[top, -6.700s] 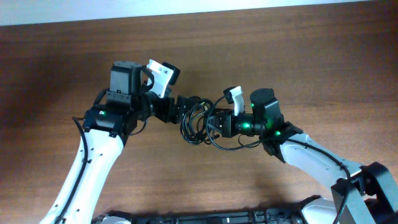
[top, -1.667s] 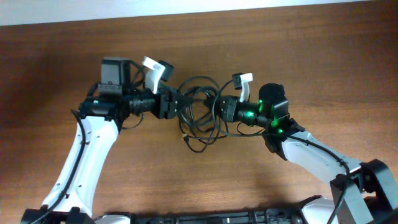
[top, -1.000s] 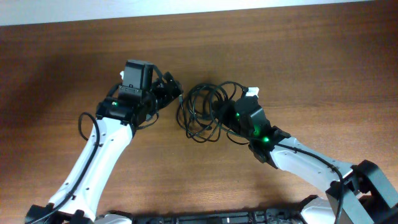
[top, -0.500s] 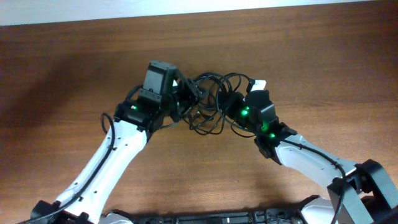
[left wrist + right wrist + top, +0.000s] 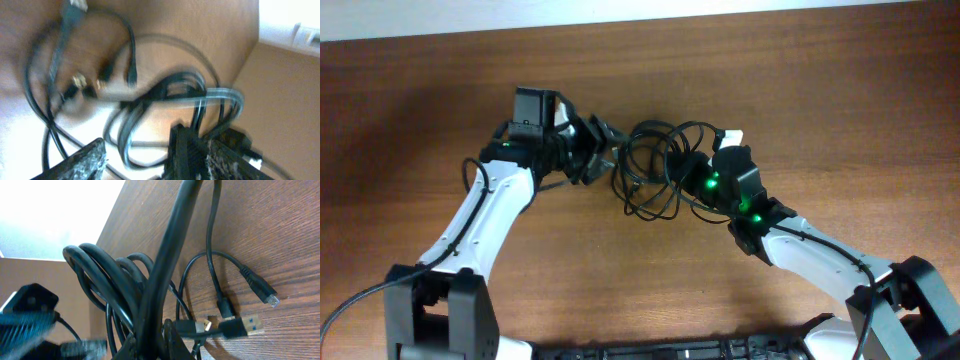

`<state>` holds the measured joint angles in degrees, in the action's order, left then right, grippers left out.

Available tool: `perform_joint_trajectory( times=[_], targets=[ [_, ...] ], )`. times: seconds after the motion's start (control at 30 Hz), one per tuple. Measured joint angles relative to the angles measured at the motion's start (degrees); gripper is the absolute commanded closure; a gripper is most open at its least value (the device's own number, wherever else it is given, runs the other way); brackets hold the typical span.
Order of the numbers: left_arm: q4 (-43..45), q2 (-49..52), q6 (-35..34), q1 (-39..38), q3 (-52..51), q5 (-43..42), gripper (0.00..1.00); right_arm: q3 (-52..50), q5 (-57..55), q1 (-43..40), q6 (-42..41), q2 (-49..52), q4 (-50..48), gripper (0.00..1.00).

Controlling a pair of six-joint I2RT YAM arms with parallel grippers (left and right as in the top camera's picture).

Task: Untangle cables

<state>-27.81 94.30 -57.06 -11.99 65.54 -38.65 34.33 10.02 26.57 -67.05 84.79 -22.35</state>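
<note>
The black cables hang in a looped tangle above the wooden table between my two arms. My right gripper is at the tangle's right side; in the right wrist view it is shut on a thick black strand of the cables. Loose plugs, one with a metal USB tip, hang beside it. My left gripper is at the tangle's left edge. In the blurred left wrist view its jaws stand wide apart, with cable loops just beyond and between them.
The table's far edge meets a white wall. A black bar runs along the front edge. Thicker black robot wires hang beside the left arm.
My left arm has pulled back to the left, from over the tangle to its left edge. The right gripper has kept its grip and shifted sideways.
</note>
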Motion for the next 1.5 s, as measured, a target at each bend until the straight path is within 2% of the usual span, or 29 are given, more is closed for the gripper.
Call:
perform_joint_trajectory(
  times=[0.07, 0.1, 0.13, 0.17, 0.27, 0.37, 0.43, 0.57, 0.6, 0.63, 0.7, 0.77, 0.83, 0.87, 0.93, 0.97, 1.0, 1.07, 1.1, 1.13, 1.17, 1.23, 1.27, 1.33, 1.37, 1.4, 1.43, 1.47, 1.5],
  targets=[
    [-5.60, 0.00, 0.55, -3.96, 0.13, -3.43, 0.41, 0.00, 0.02, 0.00, -0.07, 0.00, 0.02, 0.96],
    [-8.83, 0.02, 0.68, -5.66, 0.31, -1.88, 0.41, 0.00, 0.00, 0.00, 0.04, 0.02, -0.02, 0.96],
    [-12.11, 0.02, 0.72, -6.95, 0.44, 1.01, 0.39, 0.00, 0.22, 0.00, 0.00, 0.02, -0.04, 0.96],
    [-15.58, 0.02, 0.72, -8.98, 0.28, 8.24, 0.37, 0.00, 0.48, 0.00, -0.02, 0.00, -0.04, 0.96],
    [-15.50, 0.02, 0.74, -11.52, 0.26, 21.57, 0.42, 0.00, 3.96, -0.09, -3.43, 0.00, -0.26, 0.96],
    [-12.83, 0.11, 0.72, -11.67, 0.15, 27.41, 0.40, 0.00, 9.64, -0.35, -6.16, 0.00, -0.42, 0.96],
    [-12.37, 0.11, 0.72, -12.13, 0.15, 29.09, 0.43, 0.00, 11.82, -0.61, -8.04, 0.00, -0.39, 0.96],
    [-13.20, 0.00, 1.95, -11.56, 0.28, 26.84, 0.35, 0.00, 12.17, -0.72, -8.20, 0.00, -0.04, 0.96],
    [-14.43, -0.83, 3.48, -9.99, 0.28, 25.22, 0.33, 0.00, 12.33, -0.63, -8.20, 0.02, -0.04, 0.96],
    [-15.26, -3.69, 5.57, -7.23, 0.37, 23.98, 0.23, 0.00, 12.85, -0.57, -8.20, 0.00, -0.04, 0.96],
    [-15.78, -9.88, 7.58, -6.12, 0.81, 23.45, 0.20, 0.00, 13.44, -0.52, -8.17, 0.00, 0.02, 0.96],
    [-15.69, -12.02, 8.07, -8.35, 1.44, 23.93, 0.21, 0.00, 13.68, -0.48, -8.17, 0.00, 0.02, 0.96],
    [-15.72, -9.35, 7.78, -11.37, 1.44, 24.09, 0.21, 0.00, 13.70, -0.48, -8.17, 0.00, 0.02, 0.96],
    [-15.72, -7.32, 7.26, -12.72, 1.44, 24.20, 0.25, 0.00, 14.10, -0.48, -8.22, 0.00, 0.00, 0.96],
    [-15.37, -3.98, 6.58, -14.21, 1.44, 25.35, 0.40, 0.00, 14.25, -0.48, -8.81, 0.00, 0.00, 0.96],
    [-14.95, -2.05, 6.14, -14.80, 1.44, 26.29, 0.59, 0.00, 14.80, -0.48, -9.46, 0.00, -0.28, 0.96],
    [-14.62, -0.31, 5.81, -15.21, 1.44, 27.76, 1.00, 0.00, 15.28, -0.48, -9.70, 0.00, -0.42, 0.95],
    [-13.14, 0.76, 5.16, -15.21, 1.44, 31.58, 1.00, 0.00, 16.24, -0.33, -9.90, 0.00, -0.33, 0.87],
    [-12.70, 1.09, 4.98, -14.95, 1.46, 33.20, 1.00, 0.00, 16.68, -0.20, -8.63, 0.02, -0.22, 0.73],
    [-12.85, 1.07, 5.64, -14.51, 1.86, 34.29, 1.00, 0.00, 17.14, 0.11, -4.61, 0.02, -0.39, 0.46],
    [-14.12, 0.96, 7.34, -12.50, 2.86, 34.86, 1.00, 0.02, 17.29, 0.09, 0.92, 0.02, -0.50, 0.31],
    [-15.04, -1.11, 9.88, -7.19, 4.76, 35.93, 1.00, 0.02, 18.62, 0.09, 13.99, 0.02, -0.44, 0.18],
    [-15.34, -3.85, 10.86, -4.68, 5.53, 36.20, 1.00, 0.02, 19.52, 0.09, 17.20, 0.02, -0.39, 0.08],
    [-16.55, -8.52, 11.87, -3.50, 6.43, 36.54, 1.00, 0.02, 21.42, 0.81, 22.93, 0.00, -1.18, 0.09],
    [-17.59, -8.68, 12.09, -4.09, 6.45, 36.54, 1.00, 0.00, 21.38, 1.92, 23.85, 0.00, -2.27, 0.12],
    [-18.14, -8.57, 12.13, -4.98, 6.45, 36.50, 1.00, 0.02, 20.35, 4.28, 25.03, 0.00, -3.26, 0.40],
    [-18.12, -8.57, 12.15, -5.57, 6.45, 36.33, 1.00, 0.02, 18.36, 6.12, 26.34, 0.00, -3.61, 0.80],
    [-18.14, -8.57, 12.31, -6.47, 6.45, 35.43, 1.00, 0.02, 12.55, 8.94, 28.96, 0.00, -3.78, 0.96],
    [-18.12, -8.57, 13.00, -7.28, 6.45, 33.20, 1.00, 0.02, 6.45, 9.84, 30.86, 0.00, -3.76, 0.96]
  ],
)
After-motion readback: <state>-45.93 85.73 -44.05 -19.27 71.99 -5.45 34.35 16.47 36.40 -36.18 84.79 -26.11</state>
